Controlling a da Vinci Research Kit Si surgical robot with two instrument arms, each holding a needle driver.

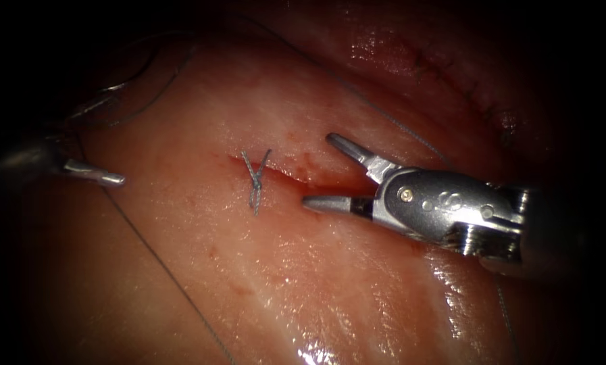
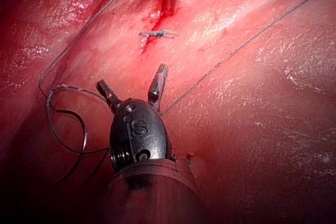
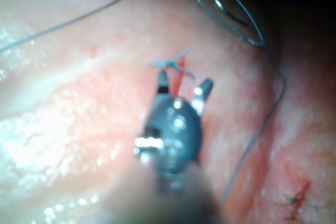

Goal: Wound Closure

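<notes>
A tied stitch (image 1: 255,181) with short cut ends crosses the left end of the cut (image 1: 296,177) in the tissue (image 1: 262,284). My right tool (image 1: 318,170) hovers over the cut just right of that stitch, jaws open wide and holding nothing; the right wrist view shows these jaws (image 3: 185,80) spread just short of the knot (image 3: 170,64). My left tool (image 1: 112,142) is well left of the cut, open and empty (image 2: 132,77). The curved needle (image 2: 83,132) lies loose on the tissue beside the left tool, outside the tissue, held by neither tool.
Thread (image 1: 167,270) trails from the left tool's side toward the front edge. Another strand (image 1: 397,125) runs behind the right tool. Red fluid (image 1: 330,190) fills the cut near the right tool's lower jaw. An older stitched cut (image 1: 465,84) lies at the back right.
</notes>
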